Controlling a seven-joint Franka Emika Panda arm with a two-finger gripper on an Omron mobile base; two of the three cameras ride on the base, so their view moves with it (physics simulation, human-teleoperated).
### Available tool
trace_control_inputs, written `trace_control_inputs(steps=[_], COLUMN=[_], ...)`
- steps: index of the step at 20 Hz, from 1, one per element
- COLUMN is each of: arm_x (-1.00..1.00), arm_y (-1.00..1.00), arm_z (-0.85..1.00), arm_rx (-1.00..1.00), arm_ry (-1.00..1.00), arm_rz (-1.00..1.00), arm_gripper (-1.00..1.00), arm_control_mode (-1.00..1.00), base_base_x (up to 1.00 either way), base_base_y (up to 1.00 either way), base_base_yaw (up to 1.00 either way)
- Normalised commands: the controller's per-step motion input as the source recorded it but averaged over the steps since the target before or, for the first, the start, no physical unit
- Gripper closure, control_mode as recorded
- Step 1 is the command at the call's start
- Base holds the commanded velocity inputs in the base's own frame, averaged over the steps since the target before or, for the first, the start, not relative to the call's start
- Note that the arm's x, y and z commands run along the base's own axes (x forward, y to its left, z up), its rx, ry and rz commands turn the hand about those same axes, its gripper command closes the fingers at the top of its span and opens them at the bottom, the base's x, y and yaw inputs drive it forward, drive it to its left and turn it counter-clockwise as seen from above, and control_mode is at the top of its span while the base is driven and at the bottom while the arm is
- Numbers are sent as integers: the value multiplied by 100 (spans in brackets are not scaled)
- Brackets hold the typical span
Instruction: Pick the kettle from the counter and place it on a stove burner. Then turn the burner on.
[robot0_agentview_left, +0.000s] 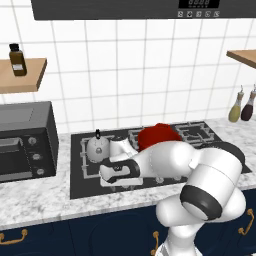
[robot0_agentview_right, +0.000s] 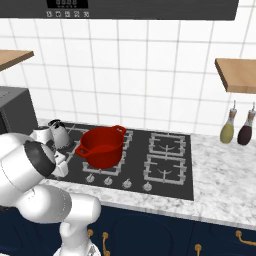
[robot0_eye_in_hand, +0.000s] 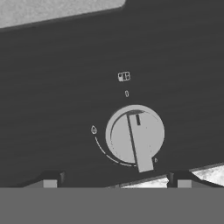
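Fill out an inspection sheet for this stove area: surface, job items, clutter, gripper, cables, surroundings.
Surface: black cooktop set in a speckled marble counter.
Job's things: kettle stands on the far-left stove burner; a round control knob lies straight ahead in the hand view.
Clutter: red pot on the neighbouring grate; two bottles at the wall on the right.
Gripper: gripper open, holding nothing, its fingertips astride the knob but not touching it.
Cables: nothing seen.
Surroundings: microwave to the left, wooden shelf with a brown bottle, white tiled wall, navy cabinets below.
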Motion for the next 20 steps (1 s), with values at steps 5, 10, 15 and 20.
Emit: trace_control_inputs(steps=[5, 10, 15, 20], arm_x=[18, 14, 10, 7], arm_y=[-8, -21, -8, 0], arm_z=[-1, 0, -8, -21], arm_rx=[0, 0, 0, 0], arm_ry=[-4, -1, -3, -3], arm_rz=[0, 0, 1, 4], arm_gripper=[-100, -100, -100, 100], arm_control_mode=[-100, -100, -100, -100], base_base_x=[0, 0, 0, 0], base_base_y=[0, 0, 0, 0], base_base_yaw=[0, 0, 0, 0])
